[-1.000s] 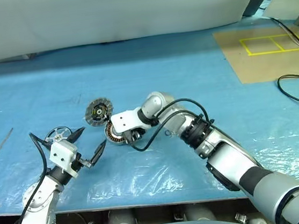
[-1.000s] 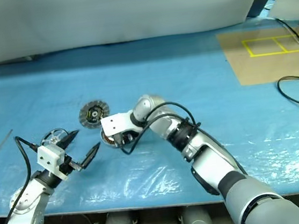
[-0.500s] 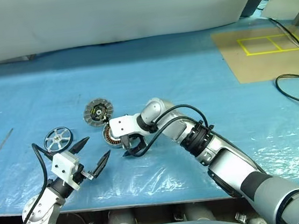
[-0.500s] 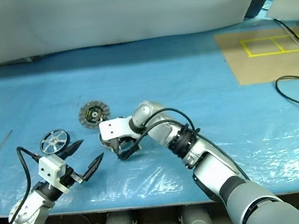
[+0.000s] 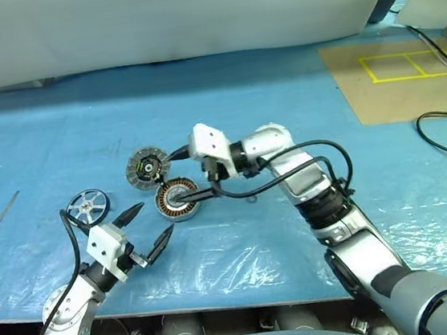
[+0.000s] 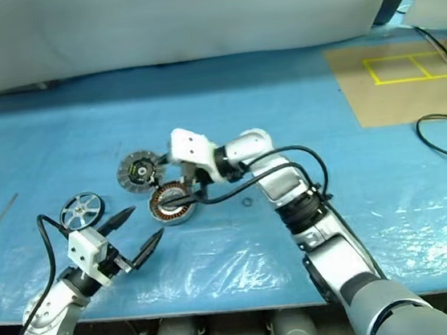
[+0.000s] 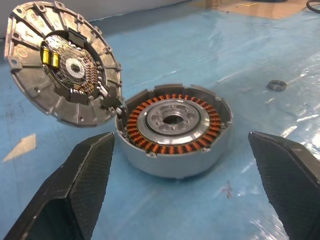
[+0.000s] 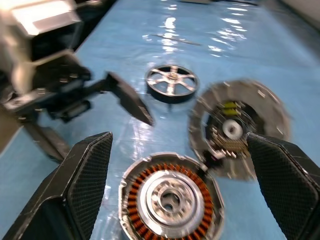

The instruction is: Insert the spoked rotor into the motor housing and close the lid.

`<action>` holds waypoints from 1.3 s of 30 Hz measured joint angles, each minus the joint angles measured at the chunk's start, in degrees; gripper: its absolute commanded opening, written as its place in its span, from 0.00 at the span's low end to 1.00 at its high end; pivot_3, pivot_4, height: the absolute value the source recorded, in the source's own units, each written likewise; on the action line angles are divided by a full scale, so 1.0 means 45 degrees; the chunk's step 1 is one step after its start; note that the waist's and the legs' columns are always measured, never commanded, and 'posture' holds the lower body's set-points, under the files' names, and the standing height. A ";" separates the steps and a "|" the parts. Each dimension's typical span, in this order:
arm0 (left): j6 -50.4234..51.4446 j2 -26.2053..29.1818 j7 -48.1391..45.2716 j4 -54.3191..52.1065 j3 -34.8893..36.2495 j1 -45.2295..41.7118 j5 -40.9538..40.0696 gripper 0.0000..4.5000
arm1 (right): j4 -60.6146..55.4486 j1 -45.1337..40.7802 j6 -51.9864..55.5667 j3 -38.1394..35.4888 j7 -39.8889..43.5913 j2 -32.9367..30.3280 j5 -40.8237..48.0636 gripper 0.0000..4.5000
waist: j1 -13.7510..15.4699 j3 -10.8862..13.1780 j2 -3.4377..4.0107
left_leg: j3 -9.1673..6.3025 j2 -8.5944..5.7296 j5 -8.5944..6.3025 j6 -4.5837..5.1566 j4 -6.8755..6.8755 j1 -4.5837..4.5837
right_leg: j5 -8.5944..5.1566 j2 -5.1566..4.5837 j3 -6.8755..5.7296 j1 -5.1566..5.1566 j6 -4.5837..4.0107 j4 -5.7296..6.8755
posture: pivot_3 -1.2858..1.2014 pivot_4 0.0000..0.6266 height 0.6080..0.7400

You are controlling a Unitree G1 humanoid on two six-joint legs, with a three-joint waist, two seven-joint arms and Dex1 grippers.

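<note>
The motor housing [image 5: 177, 199] sits on the blue table with its copper windings facing up. The lid [image 5: 147, 166] stands tilted just behind it, inner face showing, its edge resting against the housing's rim [image 7: 116, 106]. The spoked rotor [image 5: 87, 206] lies flat to the left, apart from both. My right gripper [image 5: 181, 175] hovers open just above the housing, one finger over its centre, holding nothing. My left gripper [image 5: 157, 216] is open and empty in front of and left of the housing, pointing at it.
A small metal ring [image 5: 251, 199] lies right of the housing. A thin rod [image 5: 3, 215] lies at the far left. A brown board with yellow tape [image 5: 395, 75] and a black cable [image 5: 444, 122] are at the back right. The table's front edge runs close below my left arm.
My right gripper opened, let go of the housing and rose while turning. The housing now sits flat with its windings uncovered. The left gripper has barely moved.
</note>
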 measured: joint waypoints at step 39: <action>0.2081 0.0450 0.0066 -0.2308 0.0086 0.1064 -0.0722 1.00 | 0.0126 0.4706 -0.2071 -0.0790 -0.1013 -0.4417 0.0995 1.00 | 0.0002 0.0008 -0.0005 | -0.0004 -0.0002 -0.0026 0.0052 0.0025 0.0030 | -0.0020 0.0007 0.0005 0.0045 -0.0023 -0.0016 | 0.52 0.24 1.00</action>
